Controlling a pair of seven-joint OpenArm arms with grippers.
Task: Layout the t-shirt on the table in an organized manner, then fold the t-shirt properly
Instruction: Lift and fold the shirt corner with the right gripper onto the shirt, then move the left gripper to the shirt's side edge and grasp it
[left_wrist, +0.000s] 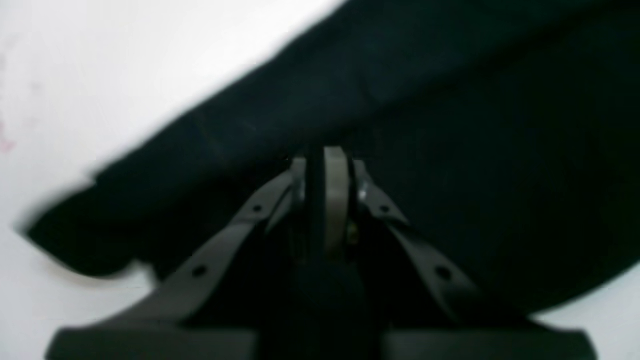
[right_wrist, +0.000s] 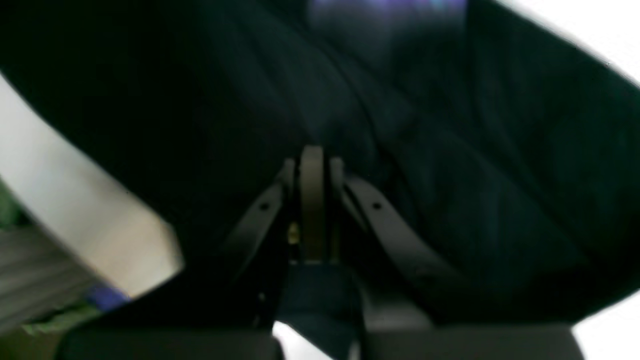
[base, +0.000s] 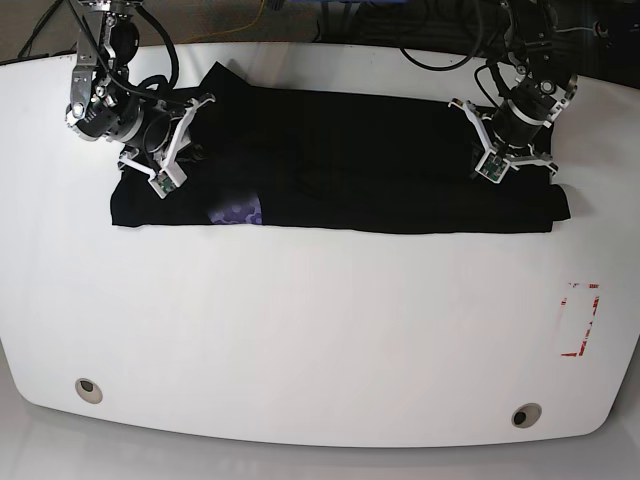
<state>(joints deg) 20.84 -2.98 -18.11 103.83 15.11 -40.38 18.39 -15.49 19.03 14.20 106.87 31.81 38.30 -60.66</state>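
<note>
Each pincer is clamped on one end of the t-shirt (base: 340, 160): left pincer (left_wrist: 327, 155), right pincer (right_wrist: 312, 152). Probably this keeps the folded band stretched straight between them above the table (base: 320, 330).

Past the far rim I see dark cables (base: 440, 50) tangled — a thin yellow wire (base: 262, 14) among them; the rest blurs beyond telling.
</note>
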